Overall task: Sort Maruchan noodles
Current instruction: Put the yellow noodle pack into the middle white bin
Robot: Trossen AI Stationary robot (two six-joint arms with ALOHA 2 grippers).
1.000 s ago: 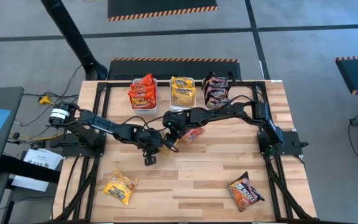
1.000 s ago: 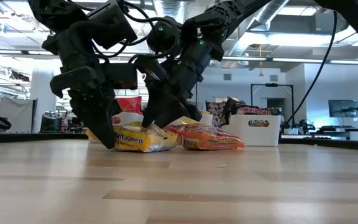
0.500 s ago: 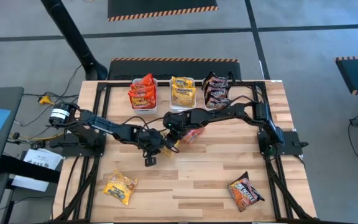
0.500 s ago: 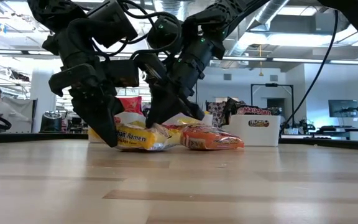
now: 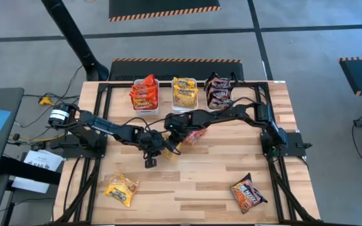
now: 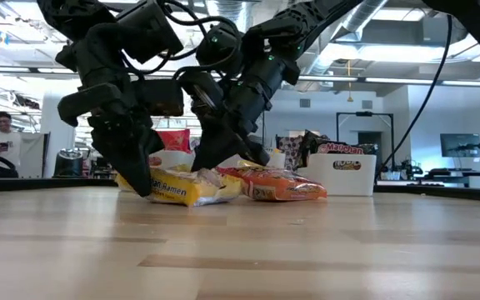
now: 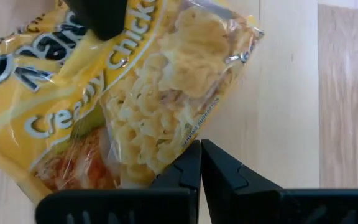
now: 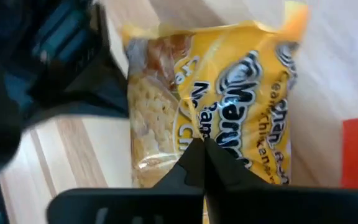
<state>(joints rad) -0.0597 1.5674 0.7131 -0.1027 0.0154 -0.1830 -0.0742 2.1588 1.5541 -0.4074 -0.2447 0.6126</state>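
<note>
Yellow crinkly plastic fills both wrist views: a yellow noodle packet point(image 6: 186, 187) lies in the middle of the wooden tabletop point(image 5: 200, 169), and both arms are down at it. The left end effector point(image 6: 137, 179) has its two dark fingers pressed together on one edge of the packet, and that side is tipped up a little off the wood. The right end effector point(image 6: 215, 158) comes in from the other side with its fingers together too, and they are over the middle of the same packet.

Right beside the yellow packet, not quite touching it, lies a red-orange packet point(image 6: 280, 185), flat on the tabletop. It sits just under the right arm, so it is very close to where the fingers work.

At the far edge of the tabletop stand three white tubs in a row. The left tub point(image 5: 144, 94) holds red packets, the middle tub point(image 5: 185, 93) holds yellow ones, and the right tub point(image 5: 219, 91) holds dark ones.

Two more packets lie well apart near the front edge: another yellow one point(image 5: 122, 189) on the left and a dark one with red print point(image 5: 247, 193) on the right.

Far behind the tabletop a person point(image 6: 1, 133) stands in the room.
</note>
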